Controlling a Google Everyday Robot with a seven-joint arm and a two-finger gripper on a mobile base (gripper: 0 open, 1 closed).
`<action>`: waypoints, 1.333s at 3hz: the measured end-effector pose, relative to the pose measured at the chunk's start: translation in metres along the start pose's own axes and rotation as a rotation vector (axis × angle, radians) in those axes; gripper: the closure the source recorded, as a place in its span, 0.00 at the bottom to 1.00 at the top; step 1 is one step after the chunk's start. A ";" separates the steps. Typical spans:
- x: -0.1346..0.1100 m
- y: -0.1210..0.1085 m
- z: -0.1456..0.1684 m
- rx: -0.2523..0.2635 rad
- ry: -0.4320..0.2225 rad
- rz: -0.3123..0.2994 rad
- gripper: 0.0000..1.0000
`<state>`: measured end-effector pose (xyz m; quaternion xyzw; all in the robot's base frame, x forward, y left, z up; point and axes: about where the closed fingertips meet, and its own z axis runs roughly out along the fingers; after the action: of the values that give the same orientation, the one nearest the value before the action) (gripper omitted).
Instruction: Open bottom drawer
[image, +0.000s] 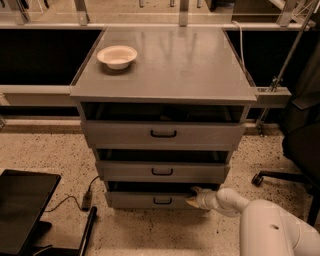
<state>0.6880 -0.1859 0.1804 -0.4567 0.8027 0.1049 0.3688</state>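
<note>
The bottom drawer (145, 200) is the narrowest grey front at the foot of the cabinet, with a small black handle (162, 201) at its centre. A dark gap shows above its front. My gripper (194, 196) sits at the right end of this drawer front, at its top edge, to the right of the handle. My white arm (260, 220) reaches in from the lower right. The mid-width drawer (162, 171) and the widest drawer (163, 134) stand above it.
A white bowl (117, 55) sits on the cabinet top (175, 65) at the back left. An office chair (300, 145) stands to the right. A black flat object (22, 205) lies on the floor at the lower left, with a cable (75, 197) and a black bar (86, 232) beside it.
</note>
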 end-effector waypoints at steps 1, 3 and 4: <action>0.000 0.000 0.000 0.000 0.000 0.000 0.89; -0.003 -0.002 -0.006 0.000 0.000 0.000 1.00; -0.005 -0.002 -0.008 0.000 0.000 0.000 1.00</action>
<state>0.6875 -0.1880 0.1897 -0.4567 0.8027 0.1050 0.3688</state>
